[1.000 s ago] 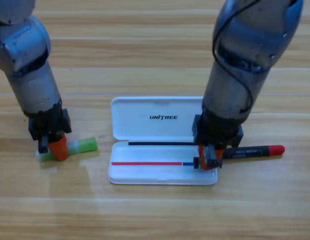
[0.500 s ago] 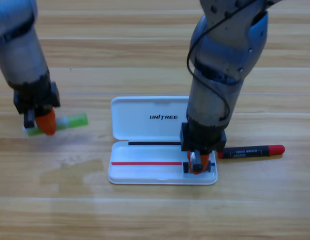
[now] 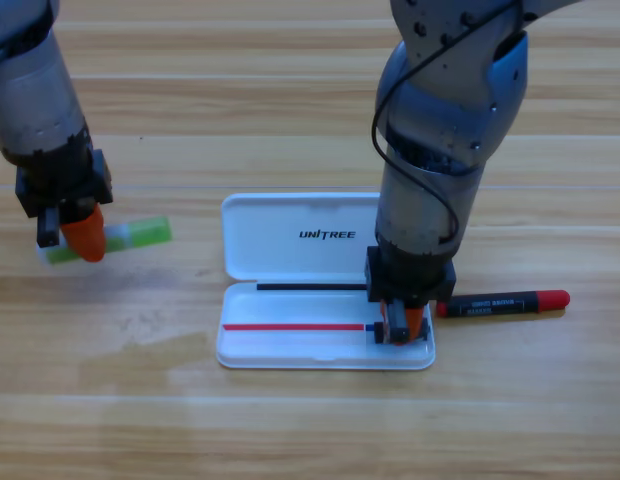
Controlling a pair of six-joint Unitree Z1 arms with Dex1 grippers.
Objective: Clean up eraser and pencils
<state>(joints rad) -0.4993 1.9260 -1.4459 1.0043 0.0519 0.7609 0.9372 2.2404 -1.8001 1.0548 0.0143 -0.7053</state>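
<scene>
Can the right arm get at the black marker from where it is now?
Probably yes. The black marker lies bare on the table just right of the white case, nothing on it. The right gripper is over the case's tray, next to the marker's near end.

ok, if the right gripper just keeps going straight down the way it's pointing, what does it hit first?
Most likely the white case: the right gripper points down over the right end of its lower tray. A small dark piece, possibly the eraser, sits at its tips, so that may touch first. Height above the tray is unclear.
</scene>
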